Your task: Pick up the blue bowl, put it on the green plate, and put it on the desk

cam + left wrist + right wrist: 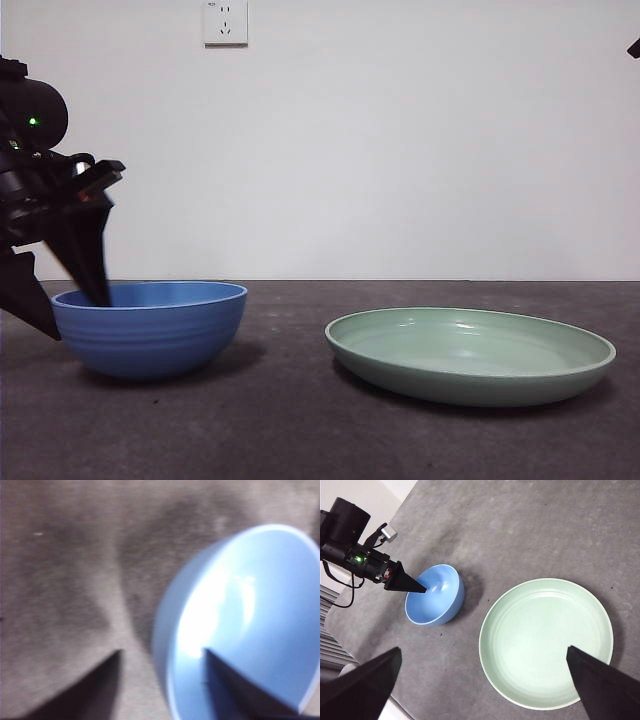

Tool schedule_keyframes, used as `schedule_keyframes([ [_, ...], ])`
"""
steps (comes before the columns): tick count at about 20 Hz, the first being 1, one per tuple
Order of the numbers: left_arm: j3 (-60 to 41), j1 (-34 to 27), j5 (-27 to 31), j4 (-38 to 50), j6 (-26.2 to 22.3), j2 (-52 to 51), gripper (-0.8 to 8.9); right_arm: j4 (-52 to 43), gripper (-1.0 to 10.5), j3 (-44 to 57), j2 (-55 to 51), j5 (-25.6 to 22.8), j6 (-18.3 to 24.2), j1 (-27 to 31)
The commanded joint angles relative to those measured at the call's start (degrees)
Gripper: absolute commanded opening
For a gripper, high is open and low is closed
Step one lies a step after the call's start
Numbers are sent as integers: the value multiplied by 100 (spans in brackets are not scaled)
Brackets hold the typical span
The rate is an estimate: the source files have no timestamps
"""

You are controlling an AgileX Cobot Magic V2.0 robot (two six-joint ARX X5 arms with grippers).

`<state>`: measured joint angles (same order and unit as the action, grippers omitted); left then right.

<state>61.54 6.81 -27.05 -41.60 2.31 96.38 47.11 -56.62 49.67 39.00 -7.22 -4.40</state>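
My left tool [70,300] is at the blue bowl [150,326], spread wide across its rim: one jaw tip inside the bowl, the other outside against or just off the wall, can't tell which. Not clamped. In the left wrist view the rim [165,645] runs between the two jaws, inner jaw down over the glossy inside; that view is blurred. The right wrist view shows the same left tool [412,586] reaching into the bowl [436,602] from the desk's left edge.

Bowl sits upright on the desk [290,420], on the left side near that edge. Green plate [470,353] lies flat on the right side of the desk, well apart from the bowl, with bare desk between them.

My right tool [485,680] hangs high above the plate [545,640], released, jaws wide apart, gripping nothing. In the front view it's only a black tip at the top right corner [634,47].
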Motion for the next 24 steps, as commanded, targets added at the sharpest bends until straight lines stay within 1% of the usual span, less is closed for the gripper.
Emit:
schedule_keyframes([
  [1, 96, 13, 131, 37, -61, 129, 139, -31, 596, -92, 42, 17, 81, -9],
  [2, 96, 13, 157, 50, -61, 129, 105, -31, 596, -92, 42, 15, 83, -9],
  [3, 96, 13, 179, 61, -61, 129, 41, -33, 596, -92, 42, 7, 85, -9],
  [4, 96, 13, 179, 72, -59, 129, 6, -28, 596, -92, 42, -7, 85, -9],
  [8, 203, 74, 190, -74, 103, 129, 8, -28, 596, -92, 42, -7, 85, -7],
  [10, 448, 205, 385, -308, 190, 129, 8, 7, 596, -92, 39, -7, 87, -7],
  [11, 658, 326, 612, -501, 238, 129, 8, 59, 596, -92, 39, -9, 90, -7],
  [13, 1139, 640, 857, -881, 280, 129, 8, 245, 595, -92, 39, -46, 201, -7],
  [15, 1635, 1029, 881, -1097, 341, 129, 8, 538, 595, -92, 39, -197, 328, -7],
  [19, 2396, 1952, 1266, -1231, 623, 232, 8, 1189, 595, -92, 35, -195, 767, -7],
  [22, 2765, 2579, 1266, -1172, 833, 516, 8, 1211, 595, -92, 35, -195, 793, -7],
  [24, 3029, 2966, 1453, -1062, 909, 857, 8, 1211, 595, -92, 35, -195, 793, -7],
])
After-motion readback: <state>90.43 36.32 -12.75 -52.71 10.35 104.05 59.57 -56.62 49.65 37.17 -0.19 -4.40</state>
